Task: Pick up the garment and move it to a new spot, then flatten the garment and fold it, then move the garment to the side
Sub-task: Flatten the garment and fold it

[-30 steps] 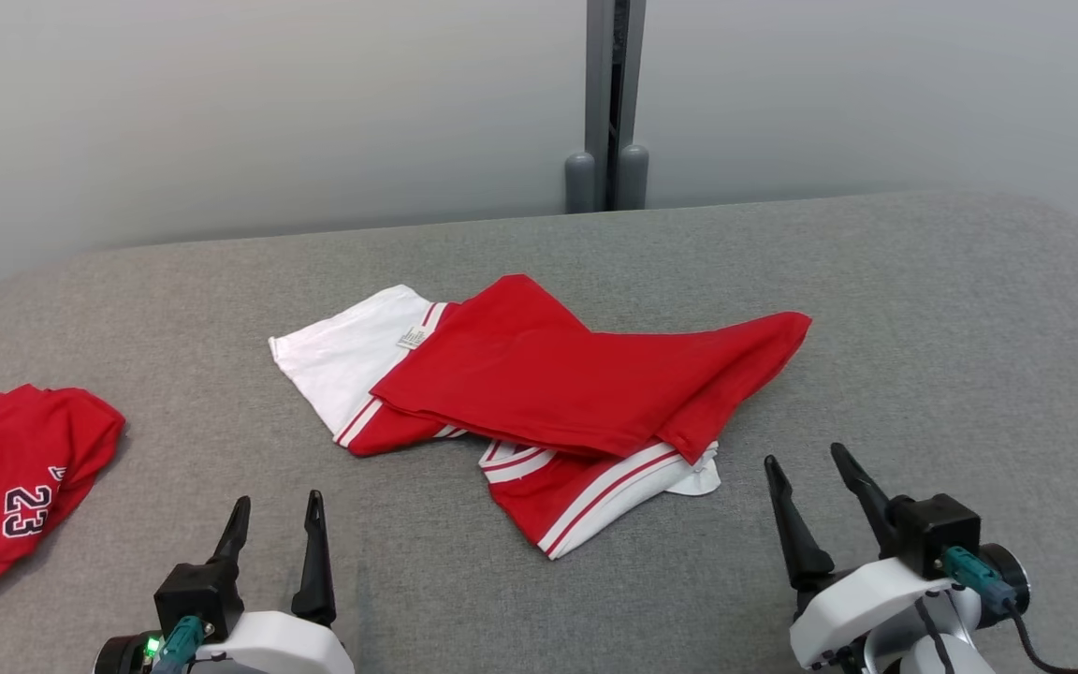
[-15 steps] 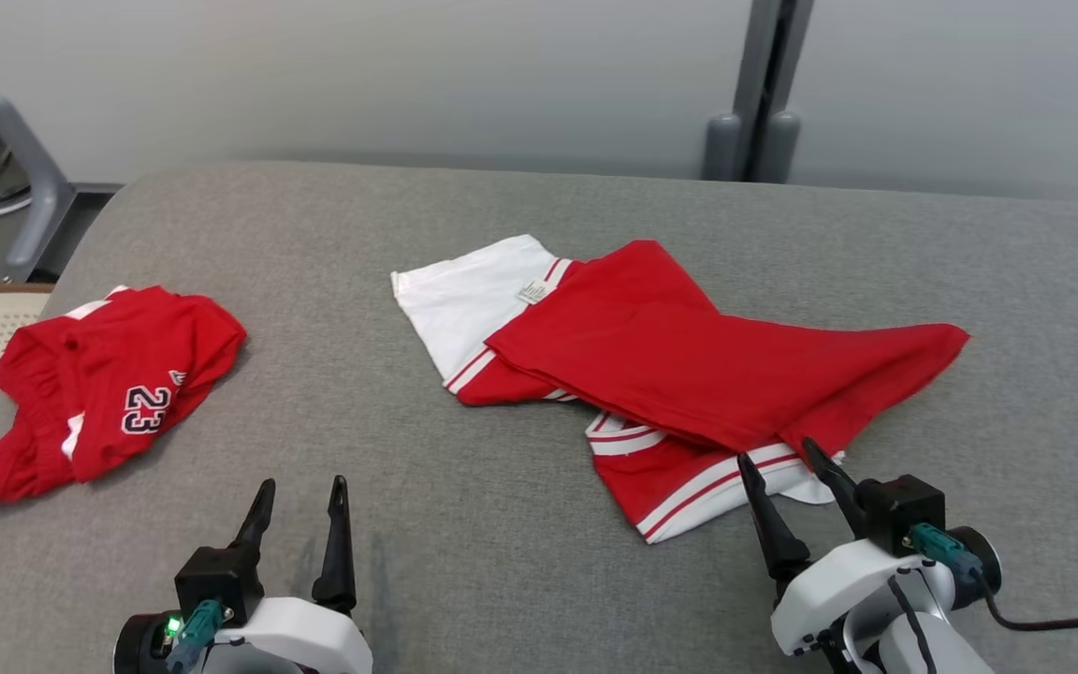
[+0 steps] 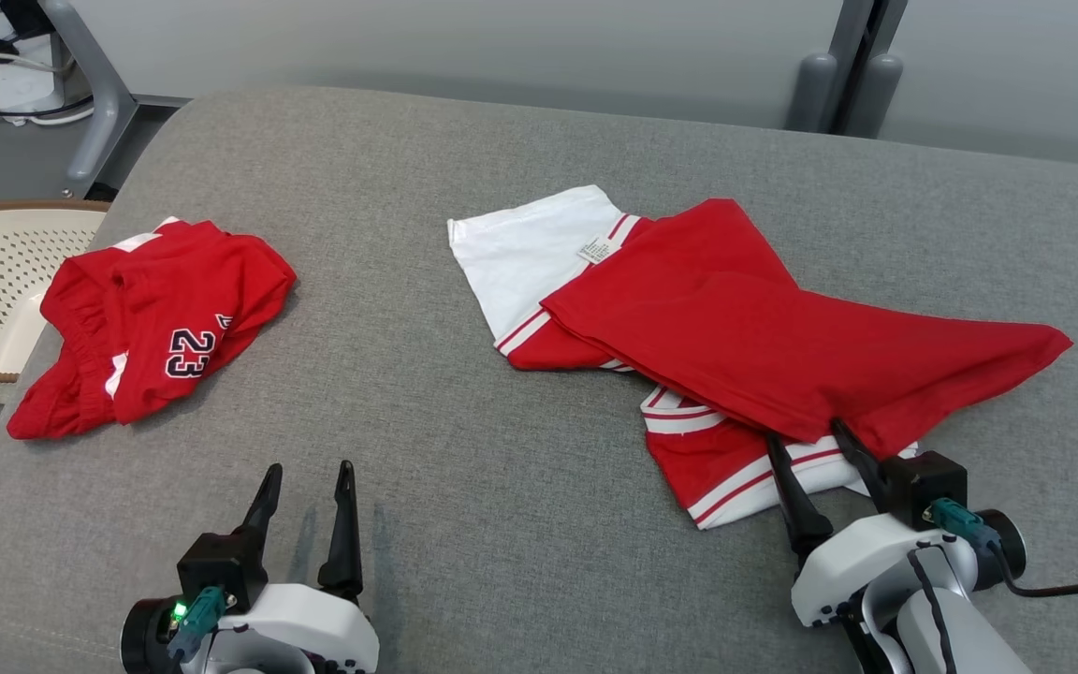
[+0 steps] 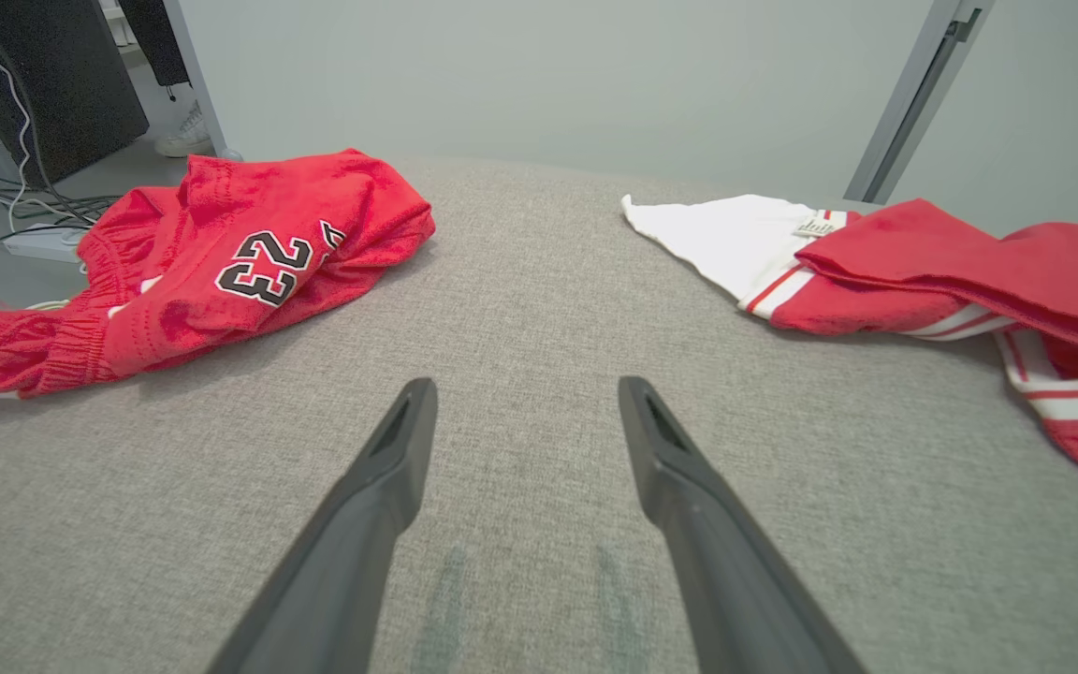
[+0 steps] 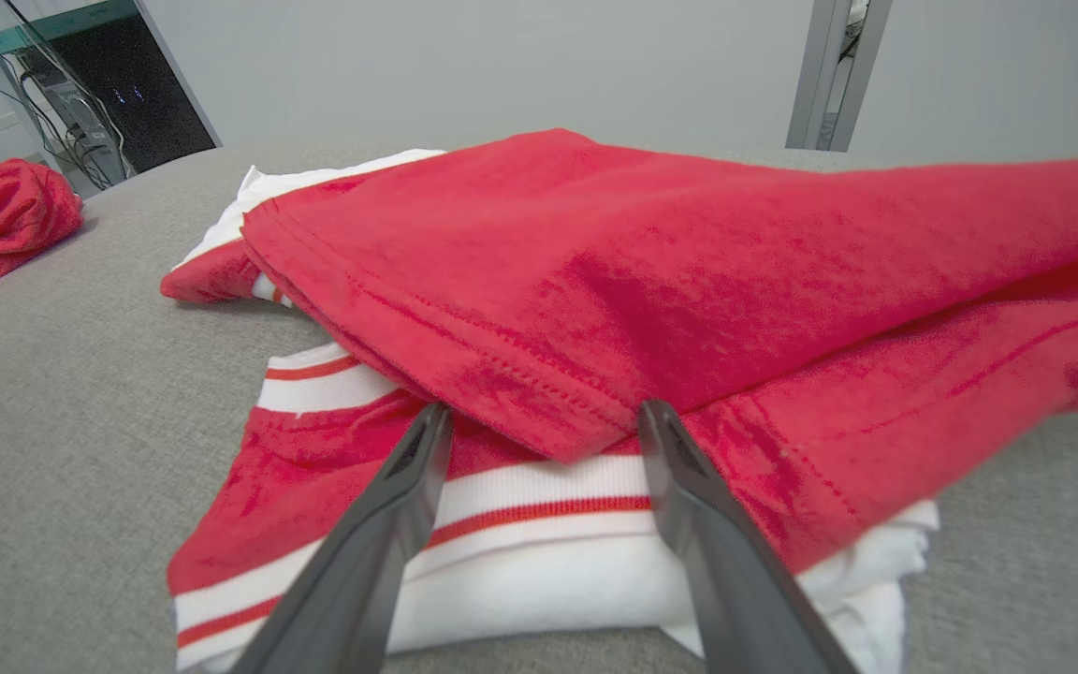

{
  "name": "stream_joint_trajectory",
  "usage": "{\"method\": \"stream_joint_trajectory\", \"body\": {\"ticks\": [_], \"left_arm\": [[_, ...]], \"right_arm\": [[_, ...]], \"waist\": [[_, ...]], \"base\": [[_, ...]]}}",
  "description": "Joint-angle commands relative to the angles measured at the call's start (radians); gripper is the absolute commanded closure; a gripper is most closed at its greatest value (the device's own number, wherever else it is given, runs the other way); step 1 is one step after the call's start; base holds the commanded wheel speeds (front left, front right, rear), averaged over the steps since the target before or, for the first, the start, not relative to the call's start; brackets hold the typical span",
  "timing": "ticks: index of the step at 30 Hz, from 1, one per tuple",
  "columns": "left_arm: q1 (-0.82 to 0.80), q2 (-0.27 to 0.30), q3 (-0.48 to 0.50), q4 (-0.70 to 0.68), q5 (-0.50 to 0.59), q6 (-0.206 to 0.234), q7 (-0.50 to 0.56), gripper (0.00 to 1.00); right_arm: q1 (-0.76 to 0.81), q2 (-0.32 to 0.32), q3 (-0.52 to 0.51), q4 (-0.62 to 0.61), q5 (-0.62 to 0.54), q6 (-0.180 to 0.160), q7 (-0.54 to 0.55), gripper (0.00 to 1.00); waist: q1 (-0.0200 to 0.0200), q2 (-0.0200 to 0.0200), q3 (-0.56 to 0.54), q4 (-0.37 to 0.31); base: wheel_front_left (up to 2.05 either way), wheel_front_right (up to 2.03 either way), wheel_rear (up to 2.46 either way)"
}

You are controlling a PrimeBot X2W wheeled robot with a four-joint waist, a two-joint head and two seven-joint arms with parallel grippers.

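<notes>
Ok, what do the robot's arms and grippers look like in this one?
Both alike: the left gripper and right gripper each have two long, tapering dark fingers on a black block, set on a glossy white wrist housing with a teal connector. A green light glows by the left one's plug; a black cable trails from the right wrist.

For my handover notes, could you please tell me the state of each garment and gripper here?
Red and white garment: lying loosely folded over itself, not flat.
Red number 23 shorts: crumpled in a heap, untouched.
Left gripper: open, holding nothing.
Right gripper: open, fingertips at the garment's near edge.
</notes>
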Motion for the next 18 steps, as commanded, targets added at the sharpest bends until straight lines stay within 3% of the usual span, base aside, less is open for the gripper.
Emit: {"method": "stream_joint_trajectory", "body": {"ticks": [1, 3, 4, 5, 12, 18], "left_arm": [[-0.021, 0.004, -0.004, -0.004, -0.007, -0.002, 0.000, 0.00], [-0.023, 0.004, -0.009, -0.002, -0.013, -0.003, 0.000, 0.00], [-0.027, 0.004, -0.012, -0.002, -0.012, -0.005, 0.000, 0.00], [-0.030, 0.004, -0.016, -0.001, -0.014, -0.006, 0.000, 0.00], [-0.025, 0.004, -0.028, 0.006, -0.018, -0.008, 0.000, 0.00], [0.005, 0.004, -0.036, 0.022, -0.020, -0.017, 0.000, 0.00]], "right_arm": [[-0.014, -0.007, -0.007, -0.001, -0.007, 0.000, 0.000, 0.30], [-0.016, -0.007, -0.012, -0.003, -0.004, 0.000, 0.000, 0.76], [-0.019, -0.007, -0.014, -0.007, -0.002, 0.000, -0.001, 0.92], [-0.022, -0.007, -0.013, -0.013, 0.002, 0.000, 0.000, 1.00], [-0.015, -0.007, 0.002, -0.091, 0.034, 0.000, 0.000, 1.00], [-0.042, -0.006, 0.095, -0.228, 0.134, 0.000, -0.001, 1.00]], "waist": [[0.0000, 0.0000, 0.003, -0.002], [0.0000, 0.0000, 0.006, -0.004], [0.0000, 0.0000, 0.006, -0.004], [0.0000, 0.0000, 0.006, -0.004], [0.0000, 0.0000, -0.006, -0.008], [0.0000, 0.0000, -0.039, -0.023]], "base": [[0.00, 0.00, 0.00], [0.00, 0.00, 0.00], [0.00, 0.00, 0.00], [0.00, 0.00, 0.00], [0.00, 0.00, 0.00], [0.00, 0.00, 0.00]]}}
